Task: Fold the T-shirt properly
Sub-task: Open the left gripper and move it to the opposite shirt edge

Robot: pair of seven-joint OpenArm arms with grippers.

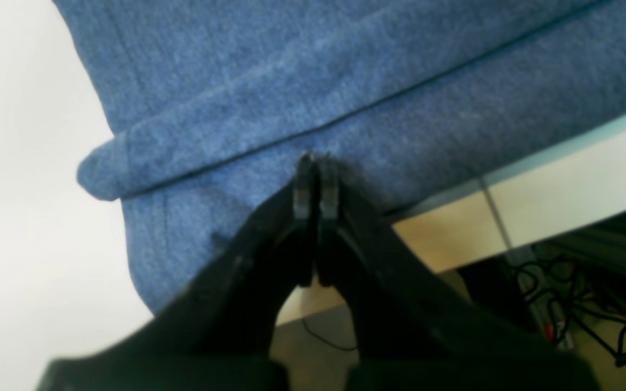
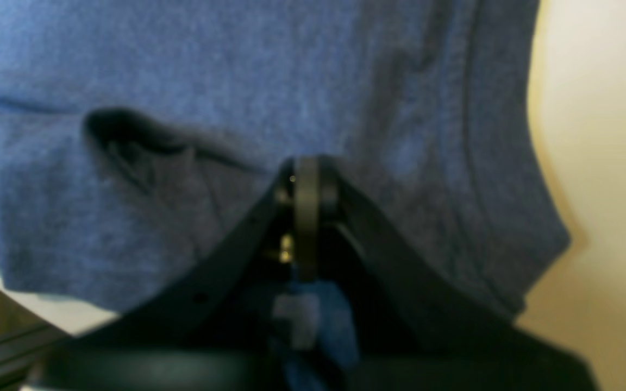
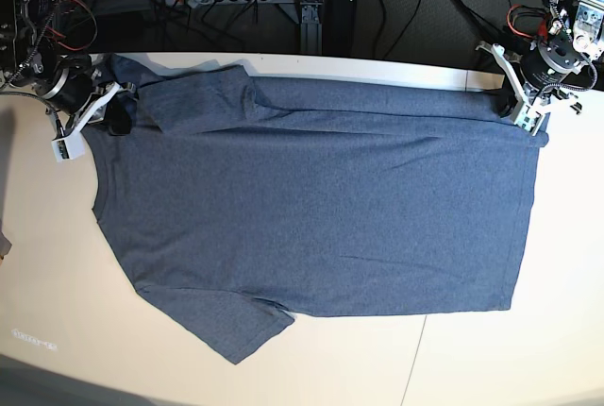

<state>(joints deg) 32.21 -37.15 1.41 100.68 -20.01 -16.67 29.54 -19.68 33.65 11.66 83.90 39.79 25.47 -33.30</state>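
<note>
The blue T-shirt (image 3: 330,208) lies spread on the white desk (image 3: 566,283). A sleeve sticks out at one end, and the other long edge has a folded strip. The left pincer (image 1: 315,163) is over one end of that strip, its tips together. The right pincer (image 2: 310,165) is over the other end, tips together too. I cannot tell if either one pinches cloth.

Base cam: high, looks down across the table (image 3: 462,349), arms at 10 and 2 o'clock. Wrist cams: close-up, looking down past their grippers at the T-shirt (image 3: 349,198). Left shares base's 2 o'clock shirt area; right shares its 10 o'clock area.
</note>
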